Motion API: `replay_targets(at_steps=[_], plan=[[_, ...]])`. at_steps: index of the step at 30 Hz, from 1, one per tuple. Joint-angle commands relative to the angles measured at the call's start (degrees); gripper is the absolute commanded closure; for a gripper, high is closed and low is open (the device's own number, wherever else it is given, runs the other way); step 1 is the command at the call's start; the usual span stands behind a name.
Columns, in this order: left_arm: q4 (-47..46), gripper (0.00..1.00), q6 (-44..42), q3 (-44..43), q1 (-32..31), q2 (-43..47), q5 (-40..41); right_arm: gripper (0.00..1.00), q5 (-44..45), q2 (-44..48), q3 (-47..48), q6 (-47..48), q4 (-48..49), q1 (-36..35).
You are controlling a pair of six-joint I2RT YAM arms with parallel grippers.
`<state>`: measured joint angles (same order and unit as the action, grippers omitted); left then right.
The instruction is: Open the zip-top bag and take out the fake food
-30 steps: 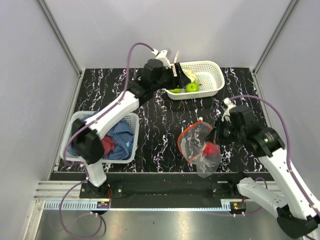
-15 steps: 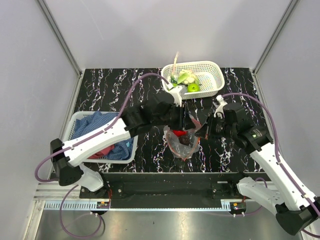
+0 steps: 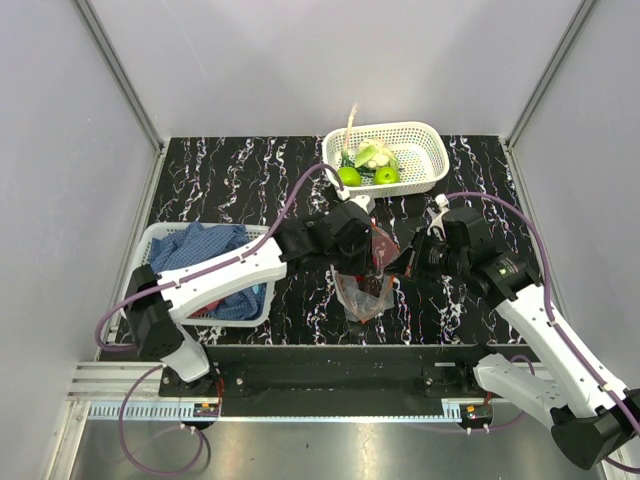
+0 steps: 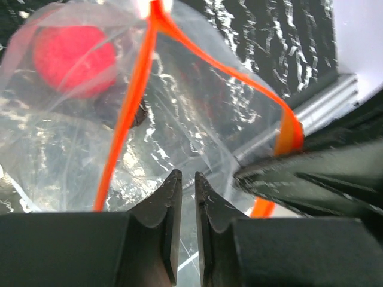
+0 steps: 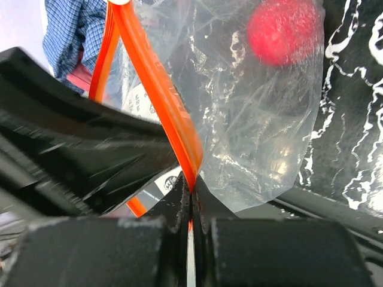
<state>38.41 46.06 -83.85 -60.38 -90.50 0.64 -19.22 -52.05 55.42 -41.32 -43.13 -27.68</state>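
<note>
Lime-green fruits [image 3: 349, 176] already sit in the white basket [image 3: 400, 126] at the far edge. The zip-top bag [image 3: 365, 292] hangs open near the middle of the front edge. The right gripper [image 5: 190, 197] pinches its orange zip strip [image 5: 155, 84] tight. The left gripper [image 4: 184, 182] has its jaws almost together at the bag's mouth. A red piece [image 4: 73, 52] and a dark piece [image 4: 119, 107] are left inside.

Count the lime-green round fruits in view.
2. Both lie in the far white basket: one lime-green fruit at its near left corner, the other just right of it. More may lie hidden deeper in it.
</note>
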Motion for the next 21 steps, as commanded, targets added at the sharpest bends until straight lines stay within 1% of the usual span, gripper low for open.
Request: replay_targets(at_steps=[1, 3, 6, 10, 12, 15, 18, 21], plan=[[0.4, 0.85, 0.0, -2.5, -0.4, -3.7, 5.8, 1.0, -1.3, 0.4, 0.0, -4.4, 2.4, 0.3], [-0.1, 0.89, -0.1, -3.2, -0.6, -6.2, 7.8, 1.0, -1.1, 0.4, 0.3, -5.5, 2.4, 0.3], [-2.5, 0.86, -0.4, -2.9, -1.2, -8.1, 10.5, 1.0, -1.1, -0.1, 0.9, -6.7, 2.3, 0.3], [-7.0, 0.84, 1.1, -0.8, -1.3, -11.1, 10.4, 1.0, -0.6, -0.2, 1.0, -7.5, 1.3, 0.3], [-10.4, 0.84, 1.2, 0.4, -1.4, -12.1, 9.6, 1.0, 0.8, 0.5, 0.7, -7.3, -0.2, 0.2], [-12.9, 0.83, 1.2, 1.8, -1.4, -13.8, 10.3, 1.0, 1.2, 1.4, 0.4, -6.7, -1.2, 0.3], [-12.9, 0.83, 0.3, 1.8, -1.3, -15.8, 10.8, 1.0, 1.4, 1.6, 0.3, -6.0, -2.2, 0.3], [-12.2, 0.8, 0.0, 2.5, -1.6, -15.8, 11.6, 1.0, 1.4, 1.7, 0.4, -5.2, -2.8, 0.3]])
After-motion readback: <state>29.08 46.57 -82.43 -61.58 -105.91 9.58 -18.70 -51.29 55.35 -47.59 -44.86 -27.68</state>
